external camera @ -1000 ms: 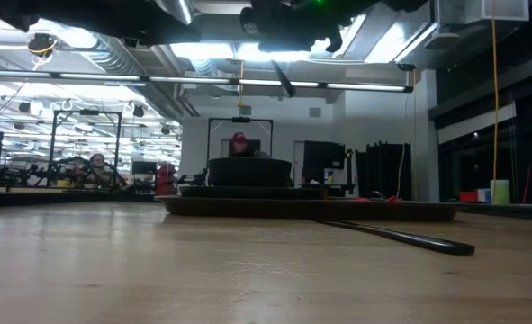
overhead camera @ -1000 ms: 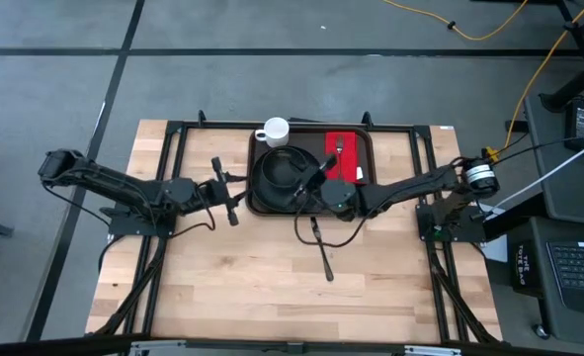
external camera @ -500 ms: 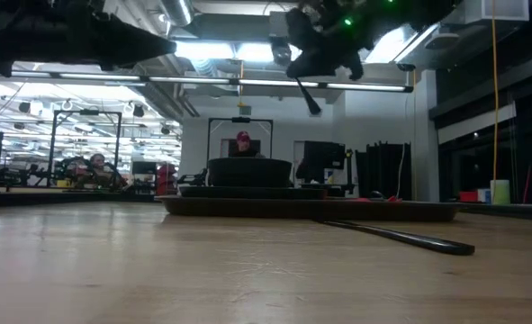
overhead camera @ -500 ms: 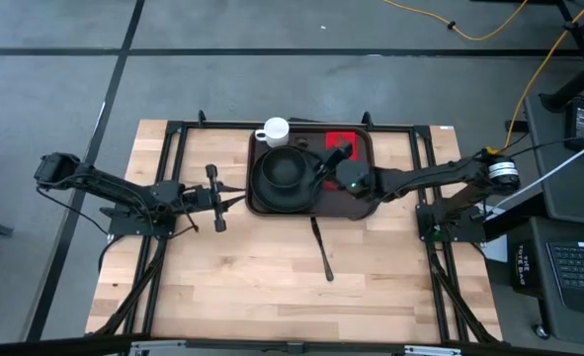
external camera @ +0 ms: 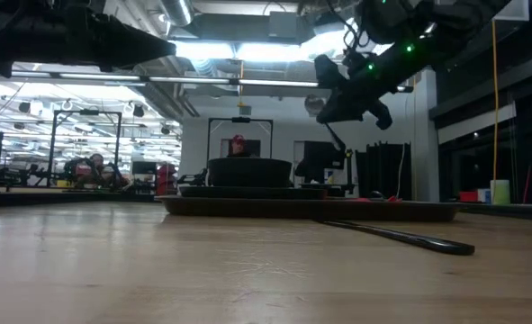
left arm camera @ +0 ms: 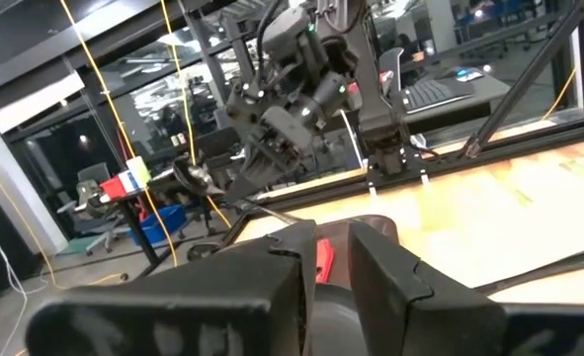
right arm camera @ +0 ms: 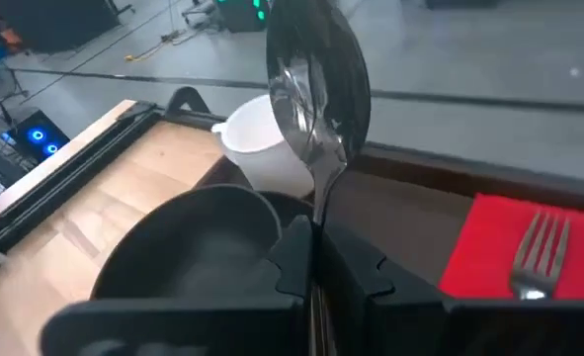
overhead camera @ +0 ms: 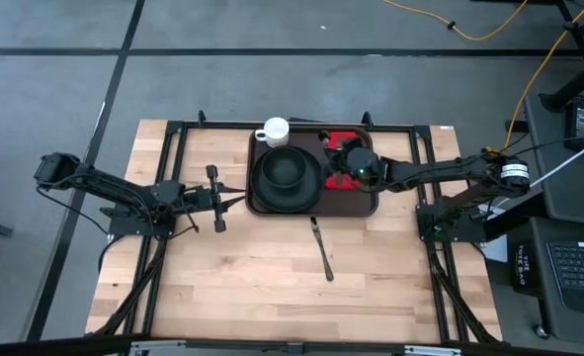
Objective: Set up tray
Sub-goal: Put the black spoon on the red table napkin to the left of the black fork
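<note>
My right end effector (right arm camera: 316, 252), clamped on a shiny metal spoon (right arm camera: 316, 94), hovers over the dark brown rectangular tray (overhead camera: 313, 210) at the bench's far side; next I should lower it onto the red napkin (right arm camera: 504, 252).

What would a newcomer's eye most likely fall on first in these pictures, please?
Probably the shiny spoon pinched upright in the right gripper, raised over the dark brown tray at the table's far edge. Next, the tray's contents: a black bowl, a white cup and a fork on a red napkin. A knife lies alone on the wood nearer the front.
</note>
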Robot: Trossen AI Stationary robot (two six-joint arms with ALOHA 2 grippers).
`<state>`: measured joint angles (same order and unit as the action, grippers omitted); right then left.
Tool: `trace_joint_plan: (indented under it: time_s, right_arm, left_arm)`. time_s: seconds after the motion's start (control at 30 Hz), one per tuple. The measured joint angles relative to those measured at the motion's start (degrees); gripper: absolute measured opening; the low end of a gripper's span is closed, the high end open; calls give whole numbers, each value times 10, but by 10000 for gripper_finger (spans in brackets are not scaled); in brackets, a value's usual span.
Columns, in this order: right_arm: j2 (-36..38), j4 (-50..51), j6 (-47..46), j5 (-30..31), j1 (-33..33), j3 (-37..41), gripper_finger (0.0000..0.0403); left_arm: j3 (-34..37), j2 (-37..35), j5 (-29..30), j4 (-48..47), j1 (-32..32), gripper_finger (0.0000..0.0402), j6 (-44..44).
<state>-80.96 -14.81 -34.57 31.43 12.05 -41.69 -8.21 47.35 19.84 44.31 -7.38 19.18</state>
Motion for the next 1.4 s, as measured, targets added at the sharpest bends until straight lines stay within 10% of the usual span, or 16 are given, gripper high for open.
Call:
trace_joint_plan:
  time_s: [1.4]
  right_arm:
    - [-155,40,-191,-209,177,-24,20]
  left_arm:
    - [0,0,0,-10,0,52,-15]
